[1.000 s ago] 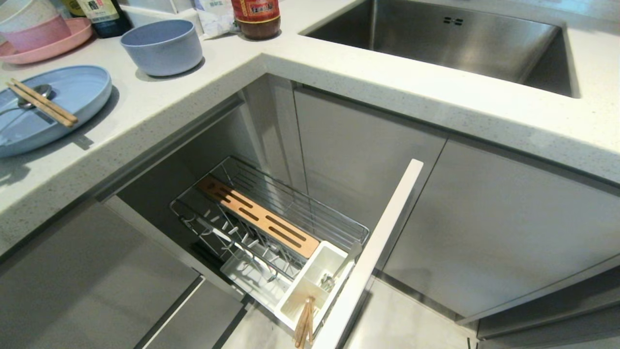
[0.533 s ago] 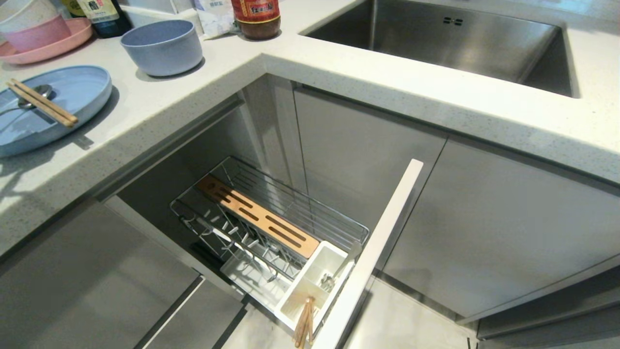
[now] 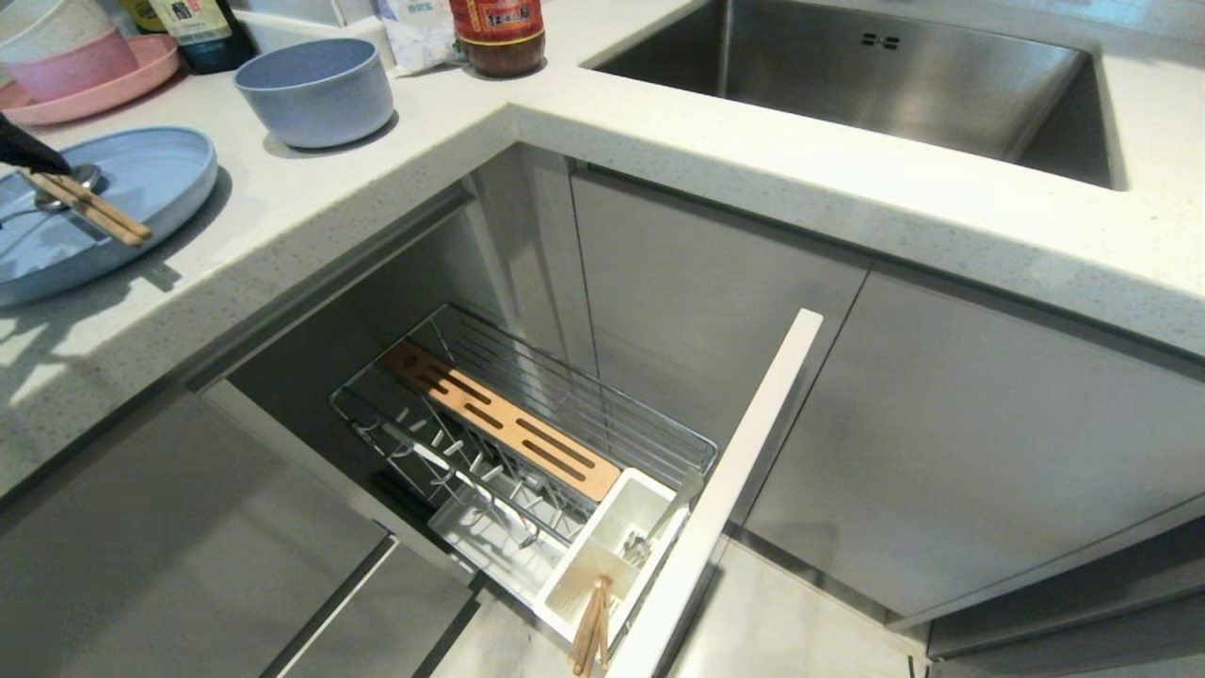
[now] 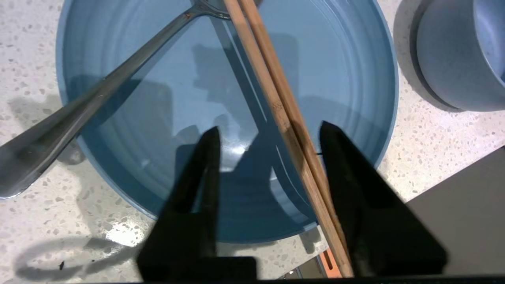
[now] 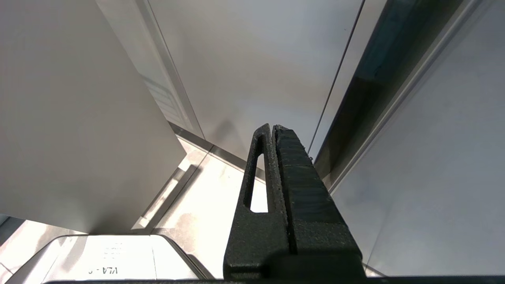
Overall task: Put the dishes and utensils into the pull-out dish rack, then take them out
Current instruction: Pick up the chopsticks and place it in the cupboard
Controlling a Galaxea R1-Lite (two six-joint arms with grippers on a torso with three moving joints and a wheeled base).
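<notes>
On the counter [image 4: 426, 154] the light blue plate [image 4: 335, 59] lies directly below the left end effector [image 4: 268, 132], which stands half open and empty, astride the chopsticks [image 4: 276, 94]; their long axis runs between its fingers, nearest one. The right end effector [image 5: 273, 128] hangs closed, far off.

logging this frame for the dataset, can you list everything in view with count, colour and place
light blue round plastic plate: 1, left counter
light wooden chopsticks: 1 pair, across the plate
silver metal spoon: 1, on the plate
blue-grey round plastic bowl: 1, counter behind the plate
chrome wire pull-out dish rack: 1, pulled out below the counter
steel sink: 1, upper right
left gripper: black, open around the chopsticks
right gripper: black, shut, by the cabinet fronts
</notes>
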